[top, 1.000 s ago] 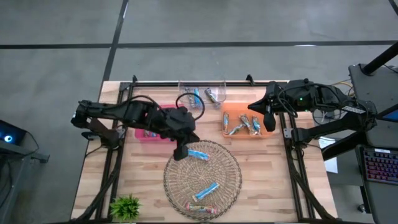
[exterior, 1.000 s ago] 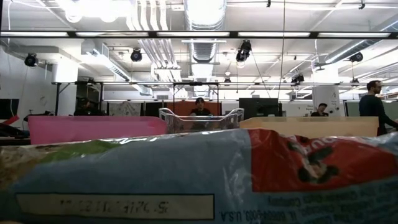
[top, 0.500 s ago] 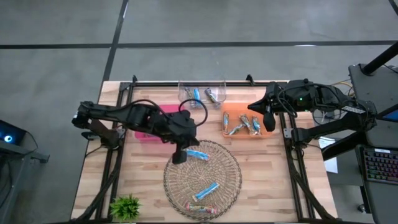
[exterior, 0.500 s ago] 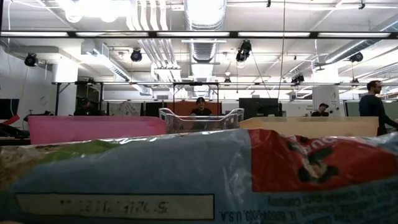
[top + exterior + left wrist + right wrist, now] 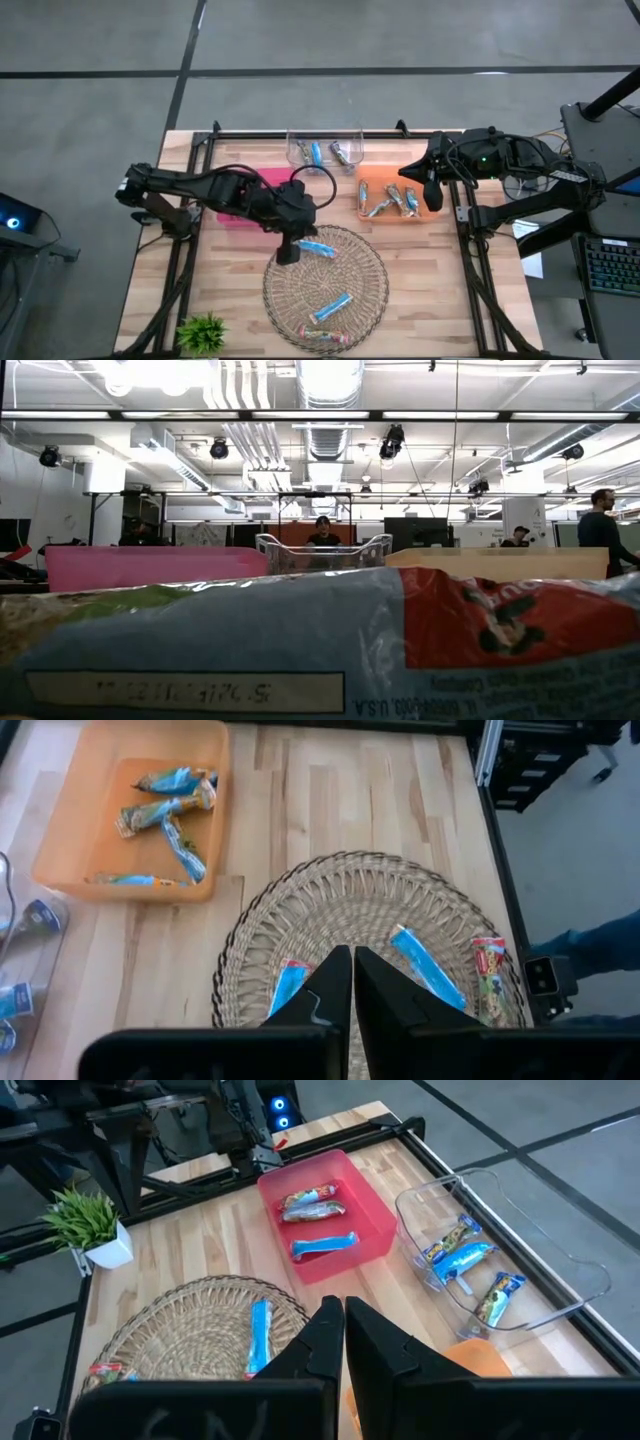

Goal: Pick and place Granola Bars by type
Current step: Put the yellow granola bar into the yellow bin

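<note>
Granola bars (image 5: 329, 307) are seen lying in the round wicker basket (image 5: 372, 262) at the table's (image 5: 152, 290) near edge: a reddish one (image 5: 489, 963) by the basket's near rim, a blue one in the middle, and another blue one (image 5: 319, 247) at the far side. A small green plant (image 5: 203, 331) is noted at the near left corner. The left end effector (image 5: 288, 251) is held over the basket's far-left rim, fingers pressed together with nothing between them, its tip just beside that far blue bar. Further back, a pink tray (image 5: 372, 1223) is seen on the left, partly covered by the left arm, with bars (image 5: 322, 1245) inside it. An orange tray (image 5: 364, 186) is placed toward the right, several bars (image 5: 398, 200) piled in it. The right end effector (image 5: 433, 198) is parked at that tray's right rim, fingers closed and empty. At the far edge, a clear tray (image 5: 356, 138) is found holding three bars (image 5: 317, 153). In the low view, a blue and red wrapper (image 5: 300, 650) fills the foreground, and people are glimpsed in the room beyond.
</note>
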### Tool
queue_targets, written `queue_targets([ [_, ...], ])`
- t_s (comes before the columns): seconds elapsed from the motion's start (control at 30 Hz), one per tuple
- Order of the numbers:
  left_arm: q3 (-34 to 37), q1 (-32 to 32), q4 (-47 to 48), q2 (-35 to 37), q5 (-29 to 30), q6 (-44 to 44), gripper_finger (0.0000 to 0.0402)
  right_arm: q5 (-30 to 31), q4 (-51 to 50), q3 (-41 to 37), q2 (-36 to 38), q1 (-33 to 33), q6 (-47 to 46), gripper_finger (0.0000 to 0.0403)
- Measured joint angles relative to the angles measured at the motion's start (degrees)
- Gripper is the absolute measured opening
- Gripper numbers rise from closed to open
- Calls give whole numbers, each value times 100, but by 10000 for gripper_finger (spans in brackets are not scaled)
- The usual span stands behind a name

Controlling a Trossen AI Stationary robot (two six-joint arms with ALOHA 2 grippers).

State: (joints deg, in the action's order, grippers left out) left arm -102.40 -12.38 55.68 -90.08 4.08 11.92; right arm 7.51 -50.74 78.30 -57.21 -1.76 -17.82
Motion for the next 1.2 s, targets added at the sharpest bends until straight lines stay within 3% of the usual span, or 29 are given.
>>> queue_targets([
  [0.47,165,37,13,13,15,17,0,-757,59,0,-397,344,13,8],
  [0.8,160,72,375,45,655,-49,0,-774,553,0,-1047,1366,192,8],
  [1.2,156,103,533,322,743,-165,0,-772,1845,0,-1418,2555,303,8],
])
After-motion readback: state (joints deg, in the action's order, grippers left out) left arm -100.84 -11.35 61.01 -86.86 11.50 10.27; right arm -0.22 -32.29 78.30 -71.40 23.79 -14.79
